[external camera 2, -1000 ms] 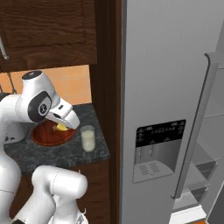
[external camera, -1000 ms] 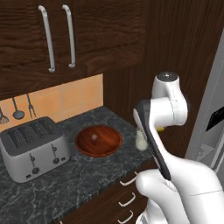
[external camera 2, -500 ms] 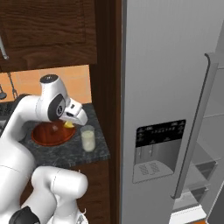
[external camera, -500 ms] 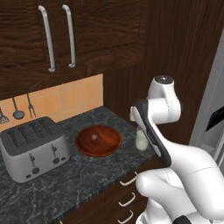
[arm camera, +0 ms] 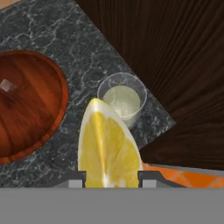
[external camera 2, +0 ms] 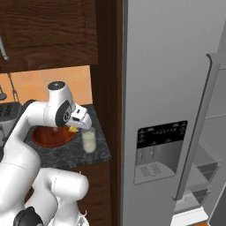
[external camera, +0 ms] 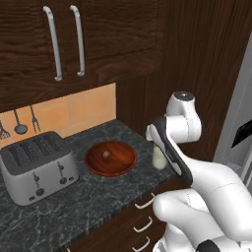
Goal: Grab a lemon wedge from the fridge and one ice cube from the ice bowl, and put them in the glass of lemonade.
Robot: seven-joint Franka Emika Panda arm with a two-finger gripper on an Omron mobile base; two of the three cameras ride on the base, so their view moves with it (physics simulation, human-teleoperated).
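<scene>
My gripper point(arm camera: 111, 177) is shut on the lemon wedge point(arm camera: 109, 146), a bright yellow slice that stands between the finger tips. It hangs above the dark counter, just short of the glass of lemonade point(arm camera: 122, 99), which stands upright near the counter's corner. The ice bowl point(arm camera: 35, 113) lies beside the glass with one ice cube point(arm camera: 6, 85) in it. From the right base view, the gripper point(external camera 2: 76, 128) with the lemon wedge point(external camera 2: 72, 129) hovers between the ice bowl point(external camera 2: 48, 137) and the glass point(external camera 2: 88, 141). The fridge point(external camera 2: 167, 88) rises to the right.
A silver toaster point(external camera: 37, 165) stands left of the ice bowl point(external camera: 120, 162) on the black marble counter point(external camera: 74, 202). Dark wood cabinets hang overhead and a dark panel walls off the counter's right end. Fridge shelves point(external camera 2: 201, 163) show at the far right.
The hand with the lemon wedge has swung forward toward the counter and lower, closer to the glass. The bowl, the ice cube and the glass have stayed put.
</scene>
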